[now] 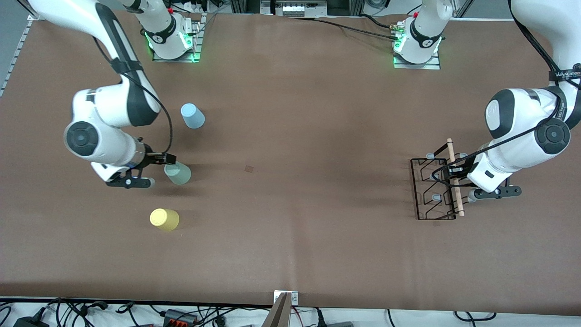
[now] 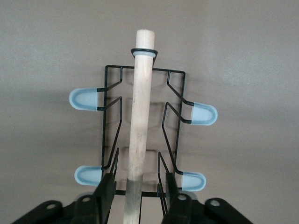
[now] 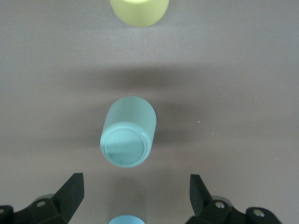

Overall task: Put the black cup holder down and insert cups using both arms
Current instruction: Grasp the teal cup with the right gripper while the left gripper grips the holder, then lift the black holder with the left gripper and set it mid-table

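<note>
Front view: a brown table is seen from above. The black cup holder lies toward the left arm's end of the table, a small wire rack with a light wooden rod handle along its top. The left gripper is lowered over the middle of that rod. Well apart from the holder, toward the right arm's end, three cups are stood upside down: the blue cup farthest from the camera, the green cup in the middle, the yellow cup nearest. The right gripper is held well above the table, near the green cup.

Left wrist view: the rod is seen between the two fingers, which are partly closed and set narrowly on either side; contact cannot be confirmed. The holder is judged light and stiff, and the rod is the natural place to be gripped, near its middle so the rack hangs level. Grey-tipped pegs are splayed outward.

Right wrist view: the fingers are spread wide and nothing is held. The green cup is seen ahead, outside the jaws. The cups are judged light, smooth plastic, easily tipped or squeezed, best taken across the sidewall.
</note>
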`<state>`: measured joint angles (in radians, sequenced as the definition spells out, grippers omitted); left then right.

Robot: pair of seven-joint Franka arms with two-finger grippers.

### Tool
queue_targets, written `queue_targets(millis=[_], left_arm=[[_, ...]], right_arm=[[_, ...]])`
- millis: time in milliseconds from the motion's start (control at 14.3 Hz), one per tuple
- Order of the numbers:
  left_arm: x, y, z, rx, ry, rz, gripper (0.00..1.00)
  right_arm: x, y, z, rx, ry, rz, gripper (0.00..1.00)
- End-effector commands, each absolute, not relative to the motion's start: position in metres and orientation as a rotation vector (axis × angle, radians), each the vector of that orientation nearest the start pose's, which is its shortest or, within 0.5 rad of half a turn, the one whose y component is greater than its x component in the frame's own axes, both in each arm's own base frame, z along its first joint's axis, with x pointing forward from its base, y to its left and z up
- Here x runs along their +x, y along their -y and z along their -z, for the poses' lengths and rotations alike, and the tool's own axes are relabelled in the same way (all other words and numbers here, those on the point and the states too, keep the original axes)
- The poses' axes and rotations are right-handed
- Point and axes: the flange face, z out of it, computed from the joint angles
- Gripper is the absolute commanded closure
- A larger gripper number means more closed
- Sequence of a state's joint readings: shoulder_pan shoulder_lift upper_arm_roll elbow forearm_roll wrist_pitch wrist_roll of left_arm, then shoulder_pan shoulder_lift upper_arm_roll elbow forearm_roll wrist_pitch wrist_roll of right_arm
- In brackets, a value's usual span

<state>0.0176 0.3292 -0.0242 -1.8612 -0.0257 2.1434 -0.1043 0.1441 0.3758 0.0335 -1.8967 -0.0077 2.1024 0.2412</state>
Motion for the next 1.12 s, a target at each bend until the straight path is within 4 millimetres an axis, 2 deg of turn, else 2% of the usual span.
queue_targets(millis=[0,140,280,350,490,770,840,1049], left_arm=[[0.623,0.003,-0.335,-3.163,0.166,-0.068,0.56],[0.622,0.002,-0.334,-3.164,0.168,-0.07,0.64],[0.622,0.002,-0.337,-3.163,0.166,-0.072,0.87],[0.621,0.003,-0.339,-3.163,0.163,-0.077,0.96],[0.621,0.011,-0.346,-3.165,0.134,-0.104,0.99],[0.629,0.077,-0.391,-3.204,0.041,-0.027,1.0],[0.632,0.101,-0.403,-3.22,-0.02,0.01,1.0],[0.628,0.193,-0.434,-3.269,-0.227,0.1,1.0]], right_arm=[[0.593,-0.11,-0.275,-3.155,-0.154,-0.247,0.0],[0.594,-0.109,-0.258,-3.151,-0.235,-0.254,0.0],[0.597,-0.112,-0.253,-3.097,-0.349,-0.241,0.0],[0.599,-0.115,-0.246,-3.089,-0.353,-0.225,0.0],[0.596,-0.123,-0.236,-3.095,-0.329,-0.238,0.0],[0.596,-0.116,-0.22,-3.099,-0.332,-0.272,0.0],[0.597,-0.118,-0.219,-3.1,-0.327,-0.27,0.0],[0.606,-0.115,-0.228,-3.109,-0.308,-0.235,0.0]])
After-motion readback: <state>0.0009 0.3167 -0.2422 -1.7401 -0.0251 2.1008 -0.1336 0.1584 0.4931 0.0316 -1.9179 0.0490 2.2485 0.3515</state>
